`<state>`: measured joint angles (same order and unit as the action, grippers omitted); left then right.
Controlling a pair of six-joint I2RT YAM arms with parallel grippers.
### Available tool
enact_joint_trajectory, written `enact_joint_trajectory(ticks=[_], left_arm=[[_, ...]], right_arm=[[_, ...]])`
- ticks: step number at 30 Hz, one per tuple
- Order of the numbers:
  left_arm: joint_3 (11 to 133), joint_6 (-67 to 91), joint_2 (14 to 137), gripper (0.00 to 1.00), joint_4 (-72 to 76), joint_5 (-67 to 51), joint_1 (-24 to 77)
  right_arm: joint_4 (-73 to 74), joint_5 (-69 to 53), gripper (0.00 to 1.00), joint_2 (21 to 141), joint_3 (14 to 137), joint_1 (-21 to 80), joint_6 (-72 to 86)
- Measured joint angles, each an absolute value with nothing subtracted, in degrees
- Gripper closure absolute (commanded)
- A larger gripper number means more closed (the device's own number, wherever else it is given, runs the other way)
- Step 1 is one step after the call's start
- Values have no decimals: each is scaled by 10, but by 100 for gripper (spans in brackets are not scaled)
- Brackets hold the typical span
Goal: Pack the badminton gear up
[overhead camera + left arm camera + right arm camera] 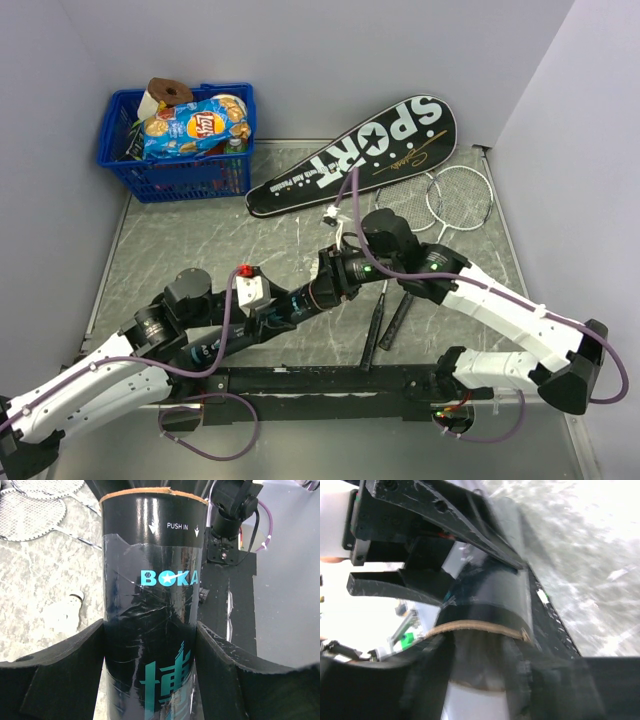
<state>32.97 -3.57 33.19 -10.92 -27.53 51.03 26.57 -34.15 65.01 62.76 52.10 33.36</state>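
tube (150,580) clamped in left jaws, right jaws at its rim, grip unclear, shuttlecock (67,612) beside, rackets (462,195) behind

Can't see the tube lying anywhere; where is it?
Top view, mid-table: the tube is clamped between the left fingers, beside the racket handles.
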Motion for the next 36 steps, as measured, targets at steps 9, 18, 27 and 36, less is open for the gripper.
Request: enact_joint_trajectory(ticks=[9, 18, 27, 36], left_arm=[[329, -33, 339, 99, -61, -265, 511], [330, -34, 354, 99, -33, -262, 514], [331, -38, 329, 99, -35, -193, 514], [339, -35, 300, 99, -52, -13, 514]], right_arm=[[374, -289, 30, 622, 716, 482, 312], [453, -211, 28, 637, 906, 315, 253], [477, -79, 30, 815, 935, 316, 211], [515, -24, 30, 1020, 953, 354, 198]])
